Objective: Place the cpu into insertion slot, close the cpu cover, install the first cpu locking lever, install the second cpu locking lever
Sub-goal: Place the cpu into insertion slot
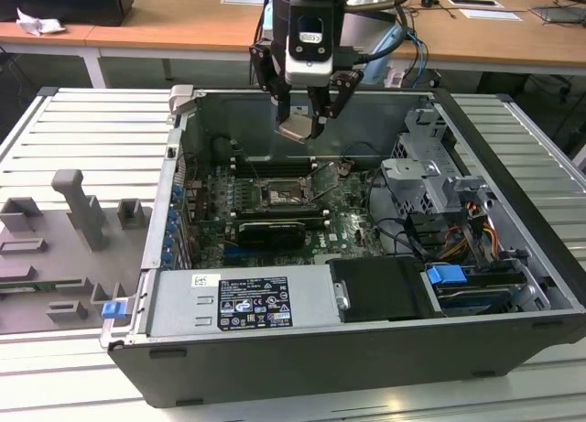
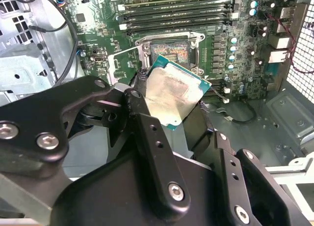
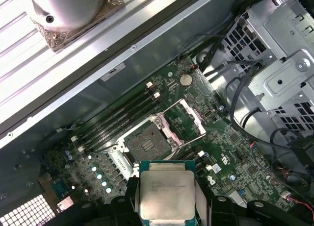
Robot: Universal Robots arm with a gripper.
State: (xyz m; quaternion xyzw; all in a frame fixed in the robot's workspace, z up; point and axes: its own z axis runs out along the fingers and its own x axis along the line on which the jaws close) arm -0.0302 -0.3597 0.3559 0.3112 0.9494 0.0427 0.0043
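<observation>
Black fingers (image 2: pixel 147 133) of the gripper (image 1: pixel 300 122) are seen closest in both wrist views. They are closed on the cpu (image 2: pixel 171 96), a small flat square chip with a dull silver-tan metal top, which is held tilted in the air over the far part of the open grey computer case (image 1: pixel 366 358). Lower and nearer, on the green circuit board (image 3: pixel 230 157), the small square dark insertion slot (image 3: pixel 146 143) is seen uncovered. The silvery frame-shaped cpu cover (image 3: pixel 192 115) is raised just beside it.
</observation>
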